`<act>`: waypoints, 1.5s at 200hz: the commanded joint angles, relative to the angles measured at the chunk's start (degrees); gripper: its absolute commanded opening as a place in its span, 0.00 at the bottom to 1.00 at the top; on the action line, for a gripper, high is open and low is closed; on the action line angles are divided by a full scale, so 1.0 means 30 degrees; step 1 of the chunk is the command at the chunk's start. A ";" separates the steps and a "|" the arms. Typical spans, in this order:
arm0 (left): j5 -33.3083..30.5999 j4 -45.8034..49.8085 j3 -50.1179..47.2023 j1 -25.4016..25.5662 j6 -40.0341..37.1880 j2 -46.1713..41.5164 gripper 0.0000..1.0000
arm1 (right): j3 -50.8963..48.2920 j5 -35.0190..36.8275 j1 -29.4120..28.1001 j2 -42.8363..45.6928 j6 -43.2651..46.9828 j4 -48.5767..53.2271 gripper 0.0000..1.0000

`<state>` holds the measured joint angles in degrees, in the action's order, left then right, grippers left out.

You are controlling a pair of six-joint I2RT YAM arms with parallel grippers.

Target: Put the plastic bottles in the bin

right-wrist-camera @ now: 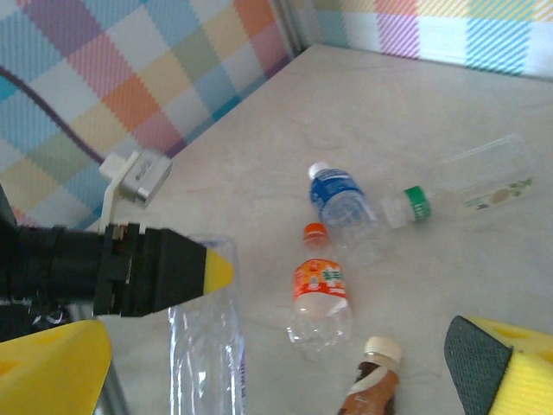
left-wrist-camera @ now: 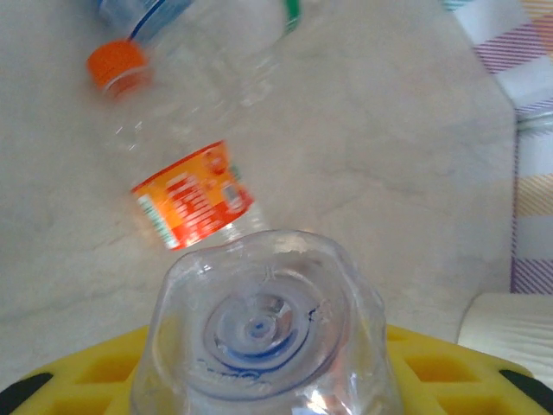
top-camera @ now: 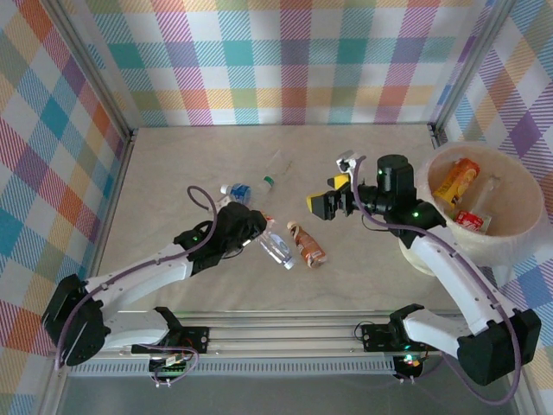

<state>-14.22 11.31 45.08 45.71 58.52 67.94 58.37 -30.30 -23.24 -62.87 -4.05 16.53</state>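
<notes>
Two pincers to report, starting with the one at work. My left pincer (top-camera: 251, 229) is drawn narrow around the clear bottle (left-wrist-camera: 259, 333). In the left wrist view the bottle's crumpled base sits between the yellow pads, so I read this as a grip. I cannot tell whether the bottle has left the table (top-camera: 173, 164).

Just beyond the grip lies the orange-label bottle (left-wrist-camera: 194, 206), apart from the held one. A brown bottle (top-camera: 308, 245) lies just beside the held bottle's far end. Further out are a blue-label bottle (right-wrist-camera: 341, 203) and a green-capped bottle (right-wrist-camera: 467, 186), near each other.

My right pincer (top-camera: 328, 197) stands wide with nothing in it, between the bottle cluster and the bin (top-camera: 529, 177). The bin sits at the right edge of the table, with at least three bottles inside, an orange one (top-camera: 456, 180) among them.

Step in hand, as I judge it: pick-up of the clear bottle, with four more to follow.

Next move: lift straight up so as not to drag the brown bottle, then carry right. The right arm lies across that route, so I would either clear it away or pass the bottle to its open pincer. A thin, crushed bottle may slip, so I would move slowly.
</notes>
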 commanded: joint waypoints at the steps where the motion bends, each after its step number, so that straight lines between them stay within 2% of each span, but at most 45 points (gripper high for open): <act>1: 0.0263 -0.2070 0.1113 0.0065 -0.4295 -0.0912 0.47 | 0.0220 -0.2573 -0.0184 -0.0562 -0.0128 -0.0126 1.00; 22: 0.1835 -0.3492 0.1825 -0.0132 -0.6166 -0.0998 0.47 | 0.0507 -0.3321 -0.0497 -0.1059 -0.0026 0.0167 1.00; 50: 0.3912 -0.4272 0.3065 -0.0442 -0.8047 -0.0833 0.46 | 0.0835 -0.3094 -0.1145 -0.1564 -0.0084 0.0350 1.00; 73: 0.6088 -0.5259 0.3884 -0.0720 -0.8629 -0.0583 0.46 | 0.0877 -0.3061 -0.1752 -0.1892 -0.0301 0.0068 1.00; 102: 0.8166 -0.6467 0.4533 -0.0800 -0.9003 -0.0196 0.46 | 0.0846 -0.4321 -0.2433 -0.2158 -0.0526 -0.1001 1.00; 162: 0.9762 -0.7281 0.5524 -0.0829 -0.9771 0.0502 0.46 | 0.1530 -0.6304 -0.3025 -0.2567 -0.0729 -0.2034 1.00; 243: 1.0364 -0.7550 0.6214 -0.0830 -1.0600 0.1451 0.46 | 0.2351 -0.6175 -0.3297 -0.3048 -0.0063 -0.0600 0.68; 300: 1.0137 -0.7258 0.6242 -0.0844 -1.0812 0.1391 0.47 | 0.2487 -0.3962 -0.3297 -0.2510 0.0824 0.0403 0.47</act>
<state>16.23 -9.17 61.78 43.55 27.31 71.94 64.14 -43.18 -32.73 -72.16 -4.27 16.56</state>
